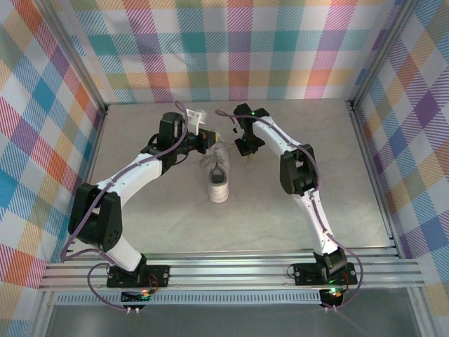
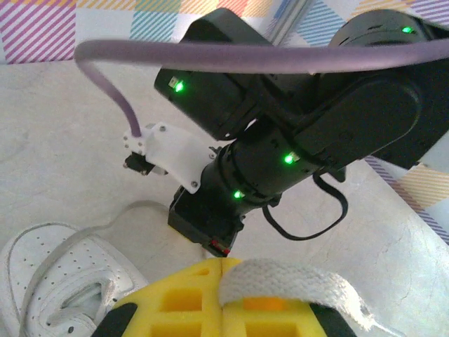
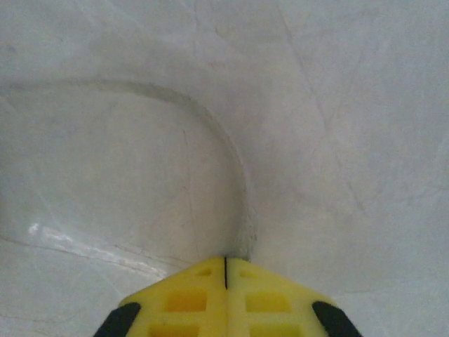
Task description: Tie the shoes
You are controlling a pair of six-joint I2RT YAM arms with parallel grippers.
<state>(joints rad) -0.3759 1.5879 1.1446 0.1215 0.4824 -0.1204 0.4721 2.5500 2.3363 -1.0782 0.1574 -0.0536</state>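
Top external view is showing the sneaker (image 1: 219, 181) lying on the table (image 1: 337, 210), with both hands working just beyond its far end. Left of the sneaker, the left hand (image 2: 223, 270) is closing on a lace (image 2: 287, 281), though the strand may only be draping over it. Right of the sneaker, the right hand (image 3: 225, 263) is pinching the other lace (image 3: 238, 189), probably keeping the ends apart for crossing.
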